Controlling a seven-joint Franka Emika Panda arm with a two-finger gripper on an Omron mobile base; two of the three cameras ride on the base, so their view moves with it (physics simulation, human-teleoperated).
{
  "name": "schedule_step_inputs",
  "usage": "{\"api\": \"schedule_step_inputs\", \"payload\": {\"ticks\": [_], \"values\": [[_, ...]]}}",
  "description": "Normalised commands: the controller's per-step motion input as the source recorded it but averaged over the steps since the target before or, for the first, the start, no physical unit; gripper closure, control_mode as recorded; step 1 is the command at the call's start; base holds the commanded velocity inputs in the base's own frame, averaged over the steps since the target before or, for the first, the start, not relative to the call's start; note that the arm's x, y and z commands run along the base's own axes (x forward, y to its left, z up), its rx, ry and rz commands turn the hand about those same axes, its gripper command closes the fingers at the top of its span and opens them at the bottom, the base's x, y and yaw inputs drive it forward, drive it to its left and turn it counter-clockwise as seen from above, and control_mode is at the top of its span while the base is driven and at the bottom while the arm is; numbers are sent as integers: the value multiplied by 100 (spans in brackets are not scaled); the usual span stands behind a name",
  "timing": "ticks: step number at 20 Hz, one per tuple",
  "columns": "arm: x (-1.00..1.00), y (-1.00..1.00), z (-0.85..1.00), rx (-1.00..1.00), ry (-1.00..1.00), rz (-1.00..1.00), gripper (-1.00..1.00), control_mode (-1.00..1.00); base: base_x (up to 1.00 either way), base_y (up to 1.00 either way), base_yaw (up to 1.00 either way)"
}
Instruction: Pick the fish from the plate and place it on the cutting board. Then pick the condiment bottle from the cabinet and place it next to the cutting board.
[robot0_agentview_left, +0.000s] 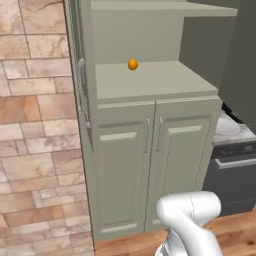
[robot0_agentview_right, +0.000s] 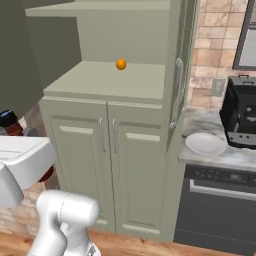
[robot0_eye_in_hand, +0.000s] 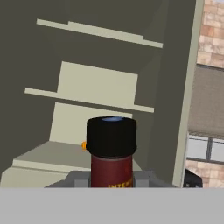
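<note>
Condiment bottle (robot0_eye_in_hand: 111, 151), upright at lower centre of the hand view, pinched by the gripper (robot0_eye_in_hand: 111, 179); cabinet (robot0_eye_in_hand: 94, 83) recess lay beyond, upper left.

A small orange ball (robot0_agentview_left: 132, 64) sits on a shelf; a black coffee machine (robot0_agentview_right: 241, 112) stands above a dishwasher (robot0_agentview_right: 220, 207).

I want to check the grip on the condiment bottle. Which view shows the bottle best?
The hand view: the condiment bottle stands close and centred, black cap up, held in the gripper. The right base view shows only its top and lower end at the left edge, behind the arm.
</note>
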Motion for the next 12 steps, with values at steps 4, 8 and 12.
{"api": "schedule_step_inputs", "payload": {"ticks": [4,8,12], "values": [[0,0,0,0,0,0,100,100,-1,-42,0],[0,0,0,0,0,0,100,100,-1,-41,0],[0,0,0,0,0,0,100,100,0,-45,0]]}}
